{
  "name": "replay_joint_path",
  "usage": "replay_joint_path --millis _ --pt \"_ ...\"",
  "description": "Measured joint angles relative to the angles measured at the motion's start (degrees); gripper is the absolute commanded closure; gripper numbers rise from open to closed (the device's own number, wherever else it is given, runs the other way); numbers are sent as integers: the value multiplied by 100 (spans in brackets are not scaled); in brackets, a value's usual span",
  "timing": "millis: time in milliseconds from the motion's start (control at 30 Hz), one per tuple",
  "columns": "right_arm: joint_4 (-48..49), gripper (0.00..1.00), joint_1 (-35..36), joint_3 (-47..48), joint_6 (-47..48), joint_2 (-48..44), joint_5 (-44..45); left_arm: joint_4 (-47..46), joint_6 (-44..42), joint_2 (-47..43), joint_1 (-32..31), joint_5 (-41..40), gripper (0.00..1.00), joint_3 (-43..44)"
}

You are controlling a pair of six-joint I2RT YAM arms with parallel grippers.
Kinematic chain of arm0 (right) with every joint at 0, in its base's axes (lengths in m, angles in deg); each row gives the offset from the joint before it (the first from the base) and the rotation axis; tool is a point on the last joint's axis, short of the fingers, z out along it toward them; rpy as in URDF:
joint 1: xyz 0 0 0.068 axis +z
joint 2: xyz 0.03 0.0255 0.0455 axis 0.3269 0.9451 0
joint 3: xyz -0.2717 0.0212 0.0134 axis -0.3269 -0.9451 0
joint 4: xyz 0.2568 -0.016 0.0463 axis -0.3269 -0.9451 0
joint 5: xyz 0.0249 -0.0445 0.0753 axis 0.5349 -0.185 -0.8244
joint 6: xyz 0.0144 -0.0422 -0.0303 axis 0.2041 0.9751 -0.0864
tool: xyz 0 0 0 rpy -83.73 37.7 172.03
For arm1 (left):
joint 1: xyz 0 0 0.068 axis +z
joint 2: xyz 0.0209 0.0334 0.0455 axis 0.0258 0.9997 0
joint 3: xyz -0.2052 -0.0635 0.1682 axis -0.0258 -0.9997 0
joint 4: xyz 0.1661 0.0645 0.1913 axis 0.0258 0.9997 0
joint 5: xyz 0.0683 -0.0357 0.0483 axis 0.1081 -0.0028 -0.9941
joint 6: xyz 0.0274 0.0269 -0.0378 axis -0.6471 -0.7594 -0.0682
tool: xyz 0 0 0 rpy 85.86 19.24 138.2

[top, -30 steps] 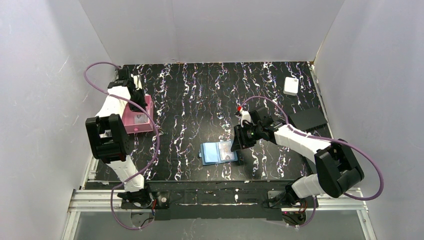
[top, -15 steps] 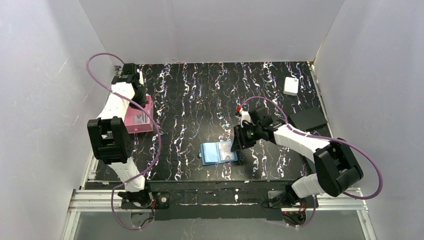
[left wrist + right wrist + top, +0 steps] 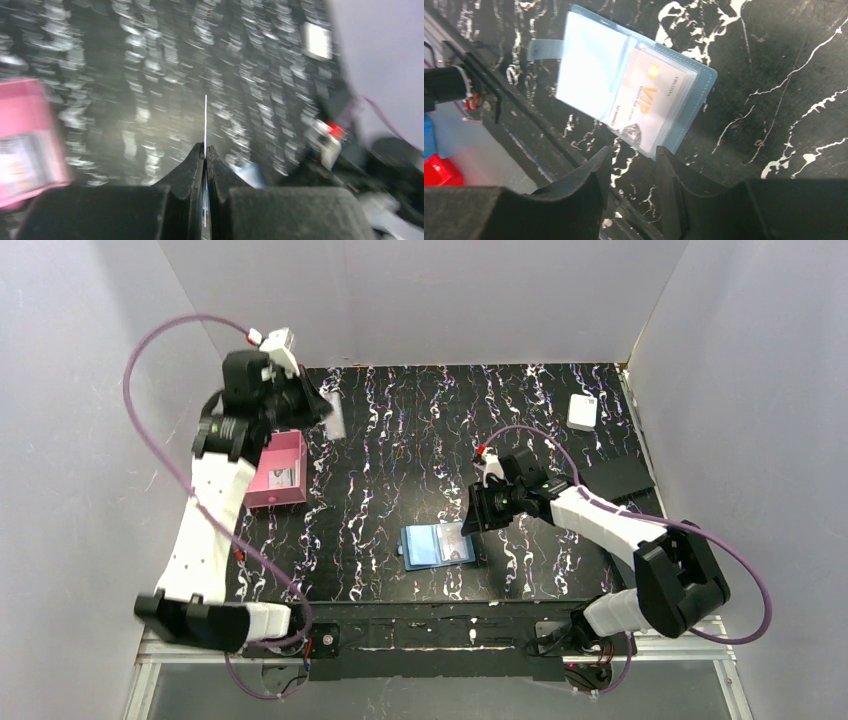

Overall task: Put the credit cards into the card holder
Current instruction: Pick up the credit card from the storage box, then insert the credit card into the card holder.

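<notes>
The teal card holder lies open near the table's front middle, with a pale VIP credit card tucked in its right pocket. My right gripper hovers open just off the card holder's right edge, and nothing is between its fingers. My left gripper is raised above the back left of the table and is shut on another credit card, seen edge-on as a thin white line. A further card rests in the pink tray. The left wrist view is motion-blurred.
A white box sits at the back right corner. A flat black rectangle lies by the right wall. The pink tray is at the left of the left wrist view. White walls enclose three sides of the table.
My left arm has lifted off the pink tray and swung up and to the right, carrying a card. My right gripper has barely moved beside the card holder.
</notes>
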Motion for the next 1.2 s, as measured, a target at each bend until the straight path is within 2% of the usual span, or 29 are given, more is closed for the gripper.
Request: replay_joint_path --millis 100,167,233,367,467,633,833,900,1033,1067,1133,1167,1200 --pt "376 30 0 -72 -453 -420 -300 -1444 1060 -916 -235 1285 100 -1581" --pt "1034 25 2 -211 -956 -839 -578 -2408 1762 -1190 -464 1803 100 -2428" --pt "1831 22 2 -356 -1532 -1239 -801 -3365 2458 -1285 -828 2088 100 -3172" --pt "3482 24 7 -551 -2724 -1674 -1026 -4592 3305 -1364 -1568 2172 100 -4005" --pt "4441 41 7 -655 -3465 -1707 -1026 -5295 3756 -1458 -2001 2157 100 -4358" --pt "5473 68 7 -1016 -4371 -1665 -985 -6051 4113 -1462 -2346 2111 100 -4503" --pt "6570 86 9 -1517 -5288 -1653 -917 -6307 4261 -1460 -2394 2024 100 -4676" --pt "6796 96 10 -1588 -5463 -1648 -922 -6384 4300 -1454 -2395 2020 100 -4707" --pt "7212 99 1 -1652 -5761 -1539 -944 -6574 4370 -1370 -2398 2052 99 -4710" --pt "7277 99 -8 -1677 -5797 -1503 -946 -6613 4377 -1329 -2398 2067 86 -4710" --pt "7324 99 -44 -1722 -5814 -1440 -965 -6634 4366 -1241 -2394 2099 53 -4710" --pt "7262 99 -77 -1730 -5762 -1410 -1004 -6575 4340 -1199 -2397 2099 41 -4710" --pt "7056 99 -128 -1730 -5617 -1409 -1054 -6390 4283 -1173 -2398 2062 34 -4709"
